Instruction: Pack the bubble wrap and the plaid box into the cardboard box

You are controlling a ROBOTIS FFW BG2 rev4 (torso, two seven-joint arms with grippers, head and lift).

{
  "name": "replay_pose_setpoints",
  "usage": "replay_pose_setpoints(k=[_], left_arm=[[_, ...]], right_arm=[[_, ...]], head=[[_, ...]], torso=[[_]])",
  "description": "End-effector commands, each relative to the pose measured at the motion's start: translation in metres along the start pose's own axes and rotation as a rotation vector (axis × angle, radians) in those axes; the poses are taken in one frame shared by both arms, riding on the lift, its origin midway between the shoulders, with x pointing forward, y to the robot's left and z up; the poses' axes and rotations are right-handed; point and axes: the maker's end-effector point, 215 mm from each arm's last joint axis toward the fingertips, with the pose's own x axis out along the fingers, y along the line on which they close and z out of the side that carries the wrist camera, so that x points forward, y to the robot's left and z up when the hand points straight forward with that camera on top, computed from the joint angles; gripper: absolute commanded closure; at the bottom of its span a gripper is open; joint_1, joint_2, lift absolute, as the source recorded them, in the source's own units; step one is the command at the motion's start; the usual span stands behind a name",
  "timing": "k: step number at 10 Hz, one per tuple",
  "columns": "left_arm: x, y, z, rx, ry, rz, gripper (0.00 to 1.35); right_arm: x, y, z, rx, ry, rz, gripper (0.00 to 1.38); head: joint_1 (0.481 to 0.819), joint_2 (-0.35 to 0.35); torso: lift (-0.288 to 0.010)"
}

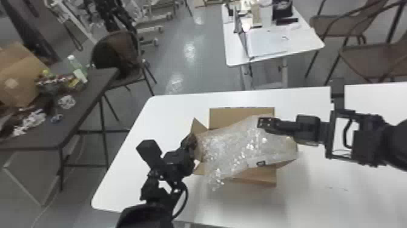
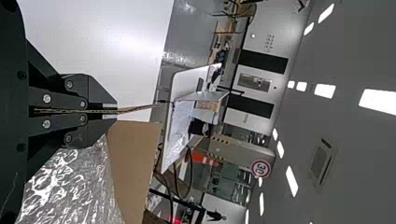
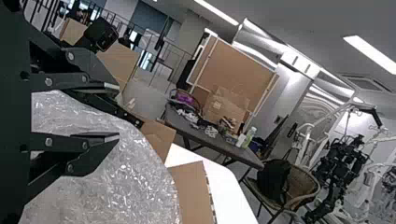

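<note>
Left gripper (image 2: 115,112) pinches the box flap (image 2: 137,109), probably to steady it, with bubble wrap (image 1: 230,145) beneath the spread right gripper (image 3: 116,112).

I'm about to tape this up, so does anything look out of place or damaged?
The bubble wrap looks askew: it bulges above the cardboard box and spills past the left end of the near flap, so the box probably wouldn't close neatly. I see no clear damage.
</note>
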Motion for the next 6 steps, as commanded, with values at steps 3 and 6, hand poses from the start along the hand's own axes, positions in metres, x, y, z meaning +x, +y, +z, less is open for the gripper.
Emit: replay_pose_setpoints(k=[3, 6], left_arm=[[-0.001, 0.002, 0.002, -0.007, -0.01, 0.005, 1.21], [-0.006, 0.008, 0.003, -0.01, -0.017, 0.015, 1.21]], right_arm=[[-0.068, 0.003, 0.073, -0.262, -0.128, -0.113, 0.22], [-0.191, -0.001, 0.136, -0.593, -0.372, -0.474, 0.24]], head=[[0.695, 0.35], [0.695, 0.252]], torso=[[-0.065], [-0.065]])
